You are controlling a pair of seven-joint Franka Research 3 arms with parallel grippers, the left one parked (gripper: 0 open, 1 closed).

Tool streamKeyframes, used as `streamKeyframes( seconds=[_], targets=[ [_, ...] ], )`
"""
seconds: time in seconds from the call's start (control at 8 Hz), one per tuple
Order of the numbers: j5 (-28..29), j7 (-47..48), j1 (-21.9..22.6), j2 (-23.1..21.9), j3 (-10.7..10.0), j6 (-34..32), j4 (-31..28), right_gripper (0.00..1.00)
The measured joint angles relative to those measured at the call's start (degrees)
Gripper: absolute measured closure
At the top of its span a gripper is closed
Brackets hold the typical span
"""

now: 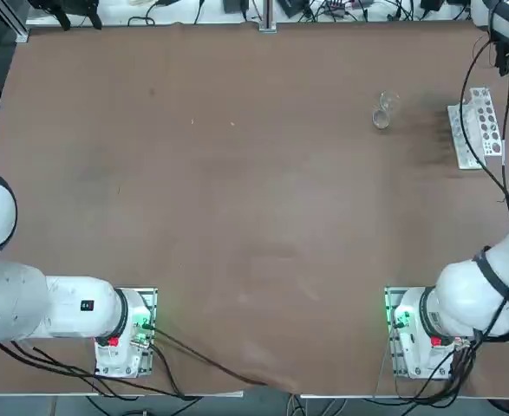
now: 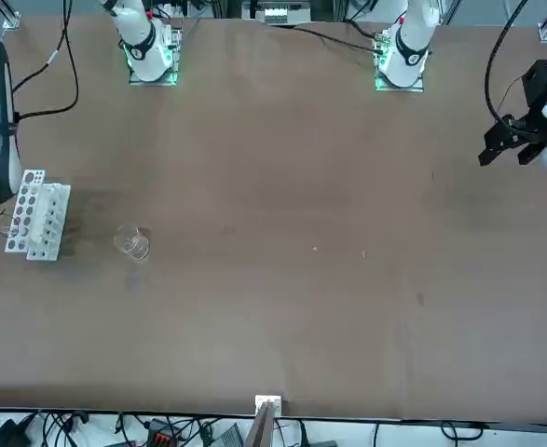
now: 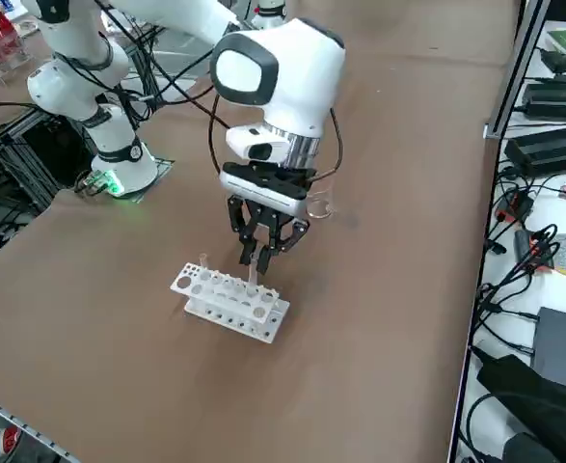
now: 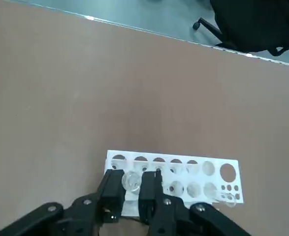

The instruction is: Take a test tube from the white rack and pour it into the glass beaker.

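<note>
R gripper [image 3: 266,253] hanging tilted over the white rack [image 3: 230,304], fingers pointing down at a slant, closed tight on the test tube [image 3: 254,273]. In wrist view gripper [image 4: 133,184] pinching the tube's round clear top [image 4: 130,181] between the two black fingers [image 4: 112,189], right above the rack's hole rows [image 4: 183,174]. Tube upright, lower end at the rack top (can't tell if still seated in a hole or just clear of it). One more thin tube [image 3: 203,262] standing at the rack's far corner in side view.

Rack near table's far R edge in top view [image 1: 478,127], lying lengthwise toward the back. Glass beaker [image 1: 381,113] a bit to the rack's L, apart from it, upright on the bare brown table [image 1: 237,191]. Front view: rack [image 2: 37,216] at pic's left, beaker [image 2: 132,242] beside it, not touching.
</note>
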Motion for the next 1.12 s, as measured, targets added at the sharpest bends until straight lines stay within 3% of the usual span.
streamKeyframes(
  seconds=[1.12],
  targets=[
    [0.00, 2.93, -0.52, -1.64, -0.06, 3.60, -5.90, 0.80]
  ],
)
